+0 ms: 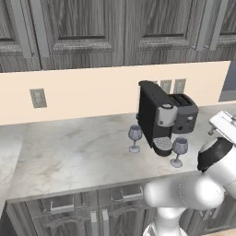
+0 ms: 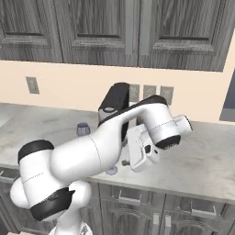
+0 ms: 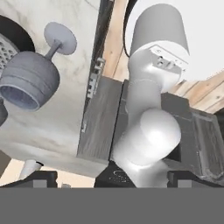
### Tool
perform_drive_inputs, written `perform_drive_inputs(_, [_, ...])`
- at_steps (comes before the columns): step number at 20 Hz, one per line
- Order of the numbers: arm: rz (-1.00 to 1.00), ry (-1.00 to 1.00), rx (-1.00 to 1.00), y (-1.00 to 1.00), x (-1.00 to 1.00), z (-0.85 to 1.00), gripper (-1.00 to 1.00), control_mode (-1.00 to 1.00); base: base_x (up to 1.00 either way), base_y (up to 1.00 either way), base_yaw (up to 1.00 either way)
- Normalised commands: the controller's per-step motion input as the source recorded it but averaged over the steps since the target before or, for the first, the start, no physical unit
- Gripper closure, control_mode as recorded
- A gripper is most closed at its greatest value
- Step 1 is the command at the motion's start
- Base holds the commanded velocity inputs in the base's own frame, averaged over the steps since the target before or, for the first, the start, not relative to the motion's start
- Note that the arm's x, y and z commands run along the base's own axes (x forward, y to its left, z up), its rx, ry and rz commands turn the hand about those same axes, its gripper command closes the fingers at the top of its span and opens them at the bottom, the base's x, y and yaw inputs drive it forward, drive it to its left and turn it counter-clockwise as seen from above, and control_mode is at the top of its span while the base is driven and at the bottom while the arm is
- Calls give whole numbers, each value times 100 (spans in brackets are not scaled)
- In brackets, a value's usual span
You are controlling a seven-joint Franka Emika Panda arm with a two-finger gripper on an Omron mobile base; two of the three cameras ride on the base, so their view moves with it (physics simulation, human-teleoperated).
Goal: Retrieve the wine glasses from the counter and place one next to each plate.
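Note:
Two clear bluish-grey wine glasses stand upright on the marbled counter (image 1: 69,154). One glass (image 1: 134,137) (image 2: 83,129) is left of the coffee machine. The other glass (image 1: 179,150) stands in front of the machine near the counter's front edge; in the hand view its bowl (image 3: 29,81) is at the upper left, and its foot (image 2: 111,170) is just beyond the bowl. My gripper (image 3: 113,178) (image 1: 224,123) hovers to the right of this nearer glass, apart from it, open with nothing between its fingertips (image 3: 39,177). The plates are out of view.
A black coffee machine (image 1: 154,115) (image 2: 117,103) and a dark toaster (image 1: 185,110) stand against the peach backsplash, close behind the nearer glass. Grey cabinets hang above, and drawer fronts (image 1: 62,205) run below the counter edge. My own arm (image 2: 105,147) crosses in front of the counter.

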Motion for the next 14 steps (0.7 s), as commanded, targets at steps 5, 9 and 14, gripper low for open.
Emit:
perform_drive_inputs(5, [-29,11,1,0,2,-41,-100,-100,0,0,0])
perform_drive_inputs(9, [-6,37,12,0,12,-39,-100,-100,0,0,0])
perform_drive_inputs(14, [0,17,8,0,7,-46,-100,-100,0,0,0])
